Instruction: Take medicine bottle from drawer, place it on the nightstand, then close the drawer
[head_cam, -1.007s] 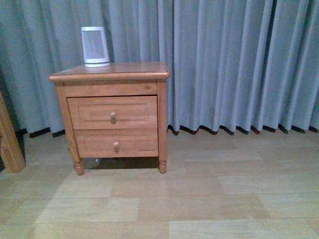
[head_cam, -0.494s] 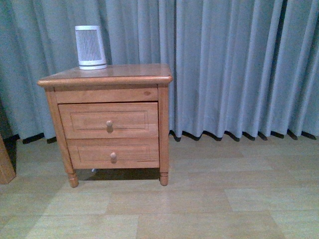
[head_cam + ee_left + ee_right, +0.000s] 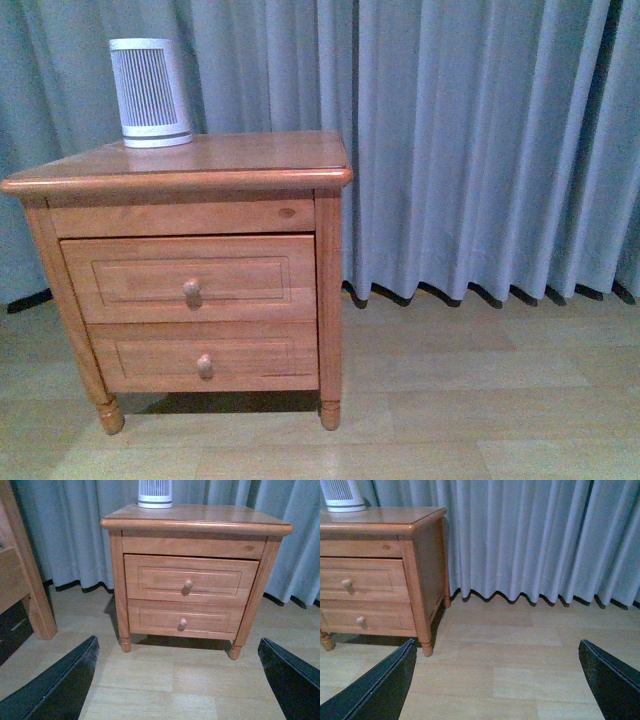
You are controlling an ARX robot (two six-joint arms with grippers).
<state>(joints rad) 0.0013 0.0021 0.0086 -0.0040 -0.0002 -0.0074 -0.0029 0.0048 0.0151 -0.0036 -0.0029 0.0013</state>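
The honey-brown nightstand (image 3: 250,155) stands against the curtain, at the left of the front view. Its taller upper drawer (image 3: 240,275) is pushed in, with a round knob (image 3: 192,292) at its middle. The medicine bottle is hidden. No arm shows in the front view. In the left wrist view my left gripper (image 3: 177,652) is open over bare floor, facing the nightstand (image 3: 200,517) and the drawer (image 3: 155,577) from a short way off. My right gripper (image 3: 496,650) is open too, over the floor to the right of the nightstand (image 3: 427,555).
A white ribbed device (image 3: 150,92) stands on the nightstand's top at the back left. The shorter lower drawer (image 3: 250,355) is shut. A plain wooden post-like piece (image 3: 30,580) stands left of the nightstand. Grey curtain (image 3: 480,140) hangs behind; pale wood floor (image 3: 480,400) spreads right.
The front view has come closer to the nightstand, which now looks larger and sits further left and lower in the frame. Both drawers stay shut.
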